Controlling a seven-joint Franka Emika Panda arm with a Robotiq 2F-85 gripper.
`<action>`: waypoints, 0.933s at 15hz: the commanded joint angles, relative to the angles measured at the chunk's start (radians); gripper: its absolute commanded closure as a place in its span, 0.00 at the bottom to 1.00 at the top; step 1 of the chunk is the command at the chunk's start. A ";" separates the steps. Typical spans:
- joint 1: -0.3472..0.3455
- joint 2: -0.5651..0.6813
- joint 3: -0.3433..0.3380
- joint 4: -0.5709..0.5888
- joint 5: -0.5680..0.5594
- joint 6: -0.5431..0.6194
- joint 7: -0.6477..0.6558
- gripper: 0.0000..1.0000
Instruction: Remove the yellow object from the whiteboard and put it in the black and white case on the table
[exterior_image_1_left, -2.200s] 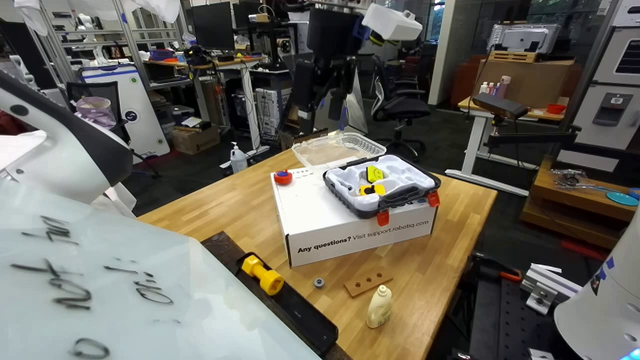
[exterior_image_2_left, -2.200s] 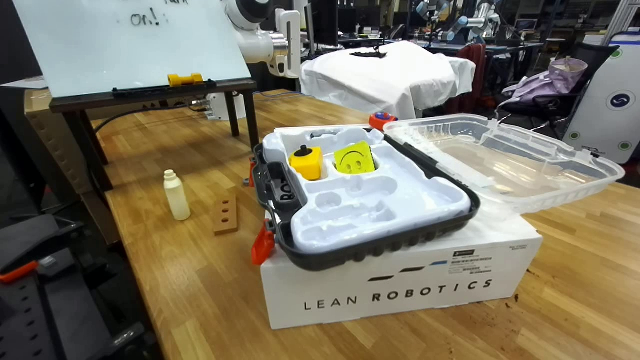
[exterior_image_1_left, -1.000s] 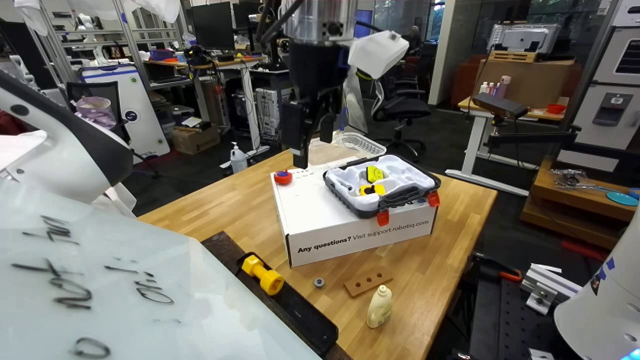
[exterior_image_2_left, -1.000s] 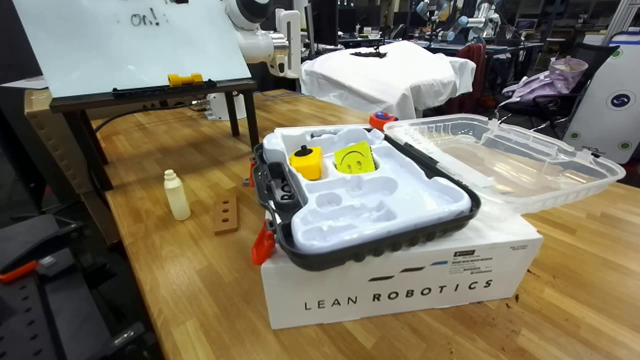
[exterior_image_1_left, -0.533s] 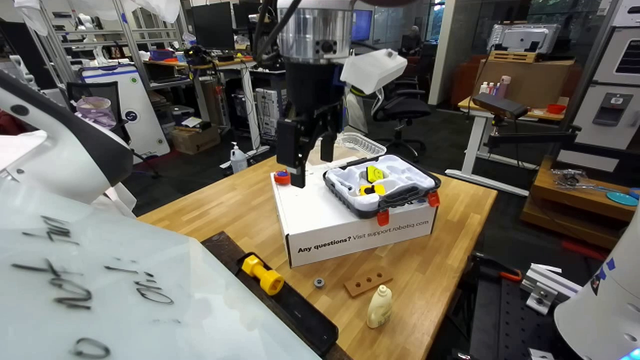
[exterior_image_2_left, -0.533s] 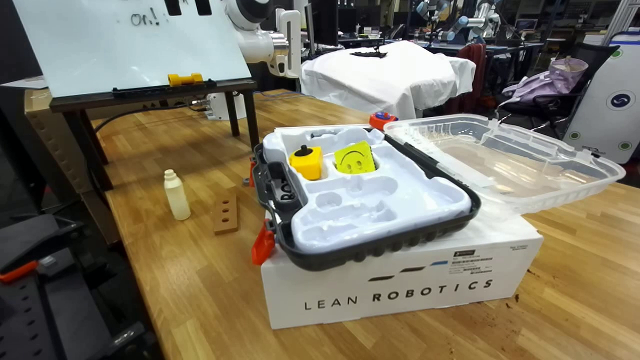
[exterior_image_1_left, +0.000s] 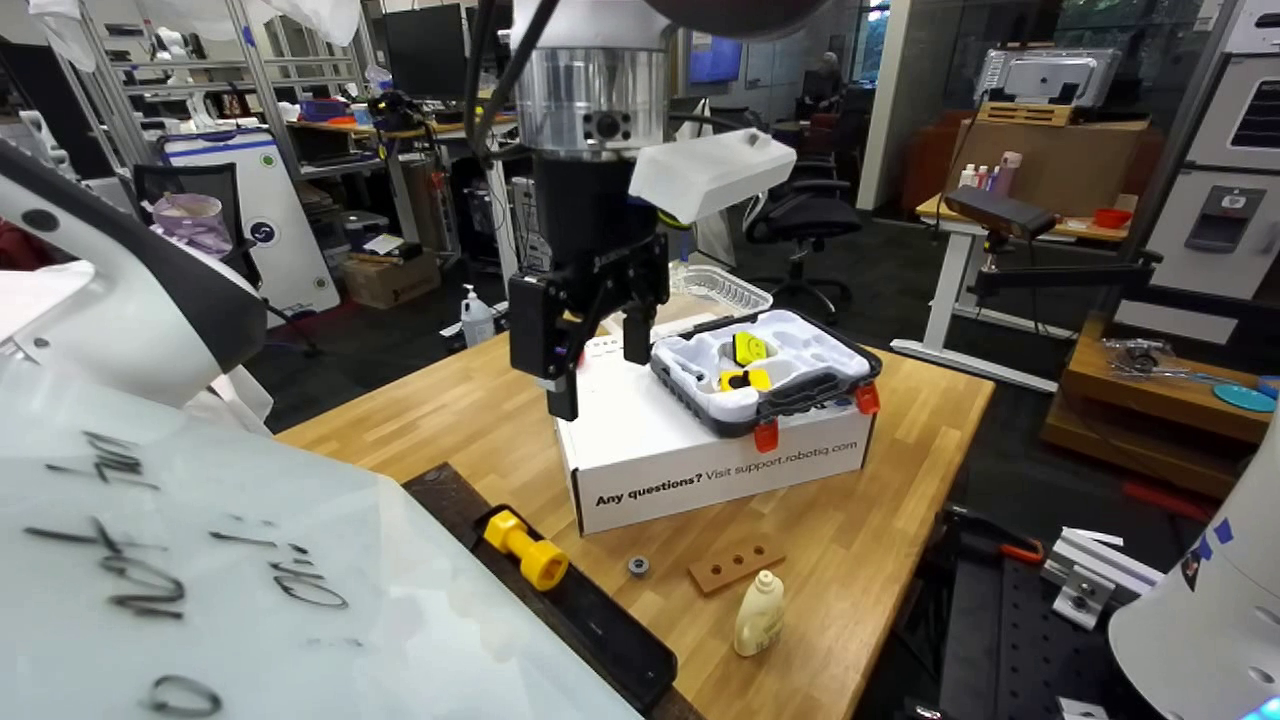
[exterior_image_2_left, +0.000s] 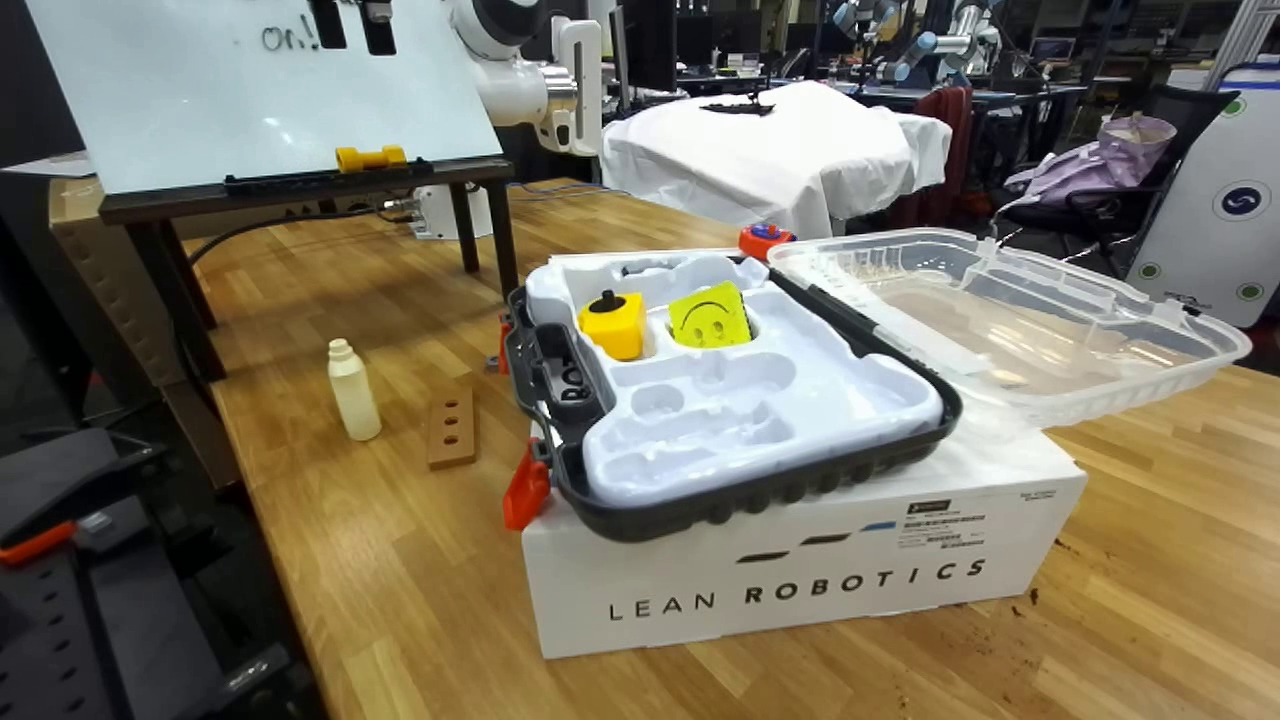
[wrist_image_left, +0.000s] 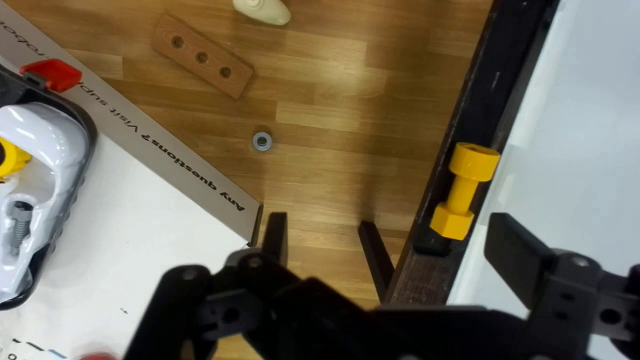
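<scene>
Wooden table fills the wrist view's centre; right of centre, the yellow object lies on a black ledge, perhaps touching the whiteboard; low in frame, the gripper spreads wide.

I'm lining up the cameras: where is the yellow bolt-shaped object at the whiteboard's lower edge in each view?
In an exterior view: yellow object, lower half, left of centre.
In an exterior view: yellow object, upper left.
In the wrist view: yellow object, right of centre.
Shared landmark: wooden block with three holes.
</scene>
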 joint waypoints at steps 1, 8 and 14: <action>0.003 0.000 0.003 0.006 0.008 -0.005 0.001 0.00; 0.001 0.000 0.003 0.008 0.007 -0.009 0.018 0.00; 0.006 0.031 0.026 0.060 -0.045 -0.041 0.091 0.00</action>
